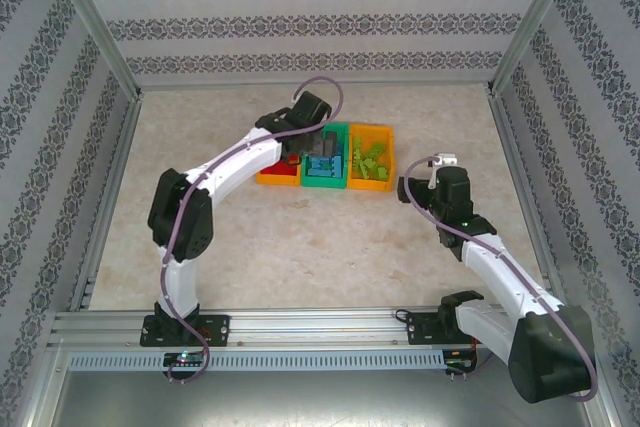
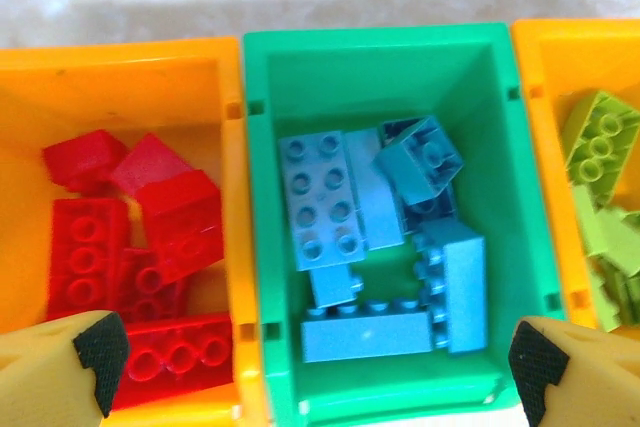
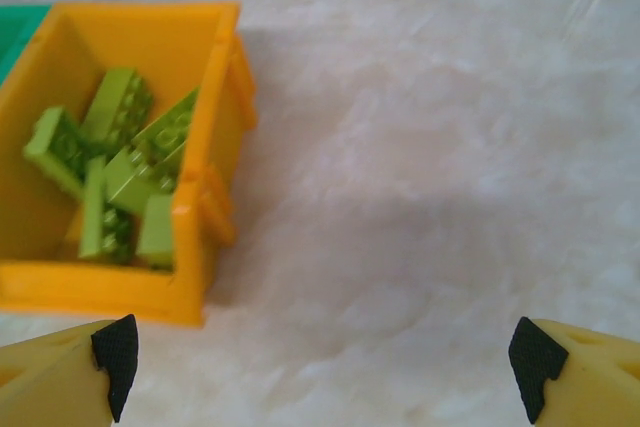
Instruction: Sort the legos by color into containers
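Three joined containers stand mid-table. The left orange bin (image 2: pixel 120 77) holds red legos (image 2: pixel 130 247). The green bin (image 2: pixel 380 42) holds light blue legos (image 2: pixel 330 197). The right orange bin (image 3: pixel 100 292) holds lime green legos (image 3: pixel 120 167). My left gripper (image 2: pixel 318 367) hangs open above the far half of the green bin with nothing between its fingers; from above it (image 1: pixel 300 152) sits over the row. My right gripper (image 3: pixel 325 359) is open over bare table, to the right of the lime bin; in the top view it (image 1: pixel 408 189) is just off that bin's corner.
The pale marbled table (image 1: pixel 300 247) lies bare in front of and beside the bins. A metal rail (image 1: pixel 300 325) runs along the near edge at the arm bases. Patterned walls with slanted metal posts (image 1: pixel 95 22) enclose the left, back and right.
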